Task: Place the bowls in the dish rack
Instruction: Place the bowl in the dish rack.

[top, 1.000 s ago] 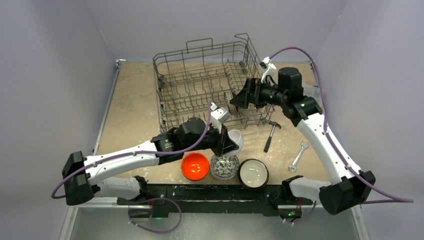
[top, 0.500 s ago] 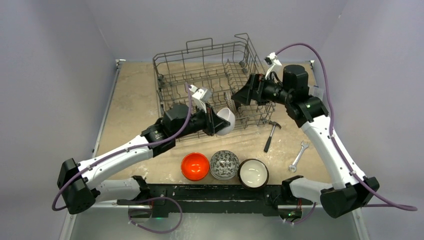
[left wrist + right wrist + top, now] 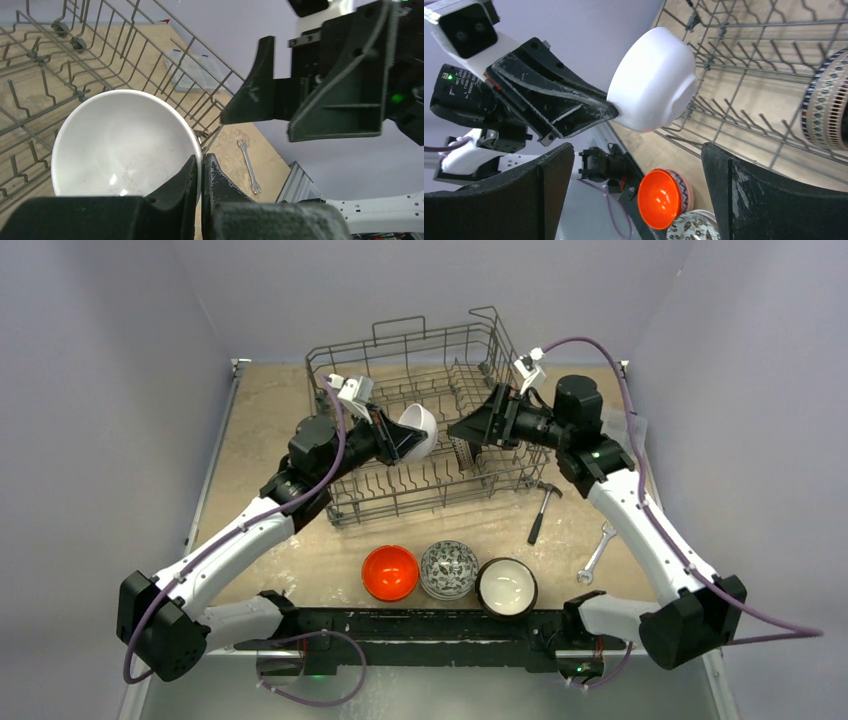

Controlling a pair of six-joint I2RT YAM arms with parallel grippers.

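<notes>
The left gripper (image 3: 403, 440) pinches the rim of a white bowl (image 3: 421, 424), which is tipped on its side above the dish rack (image 3: 452, 480) at 12 o'clock. At the bowl's 3 o'clock the right gripper (image 3: 465, 432) gapes wide, empty. An orange bowl (image 3: 390, 572), a patterned bowl (image 3: 448, 568) and a cream-lined bowl (image 3: 506, 586) sit at 6 o'clock.

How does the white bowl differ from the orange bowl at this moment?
The white bowl is plain white; the orange bowl is bright orange inside. The white bowl is pinched at its rim by the shut left gripper and hangs tipped on its side over the dish rack; the orange bowl stands upright and free on the table, in front of the rack. Both are small round bowls.
</notes>
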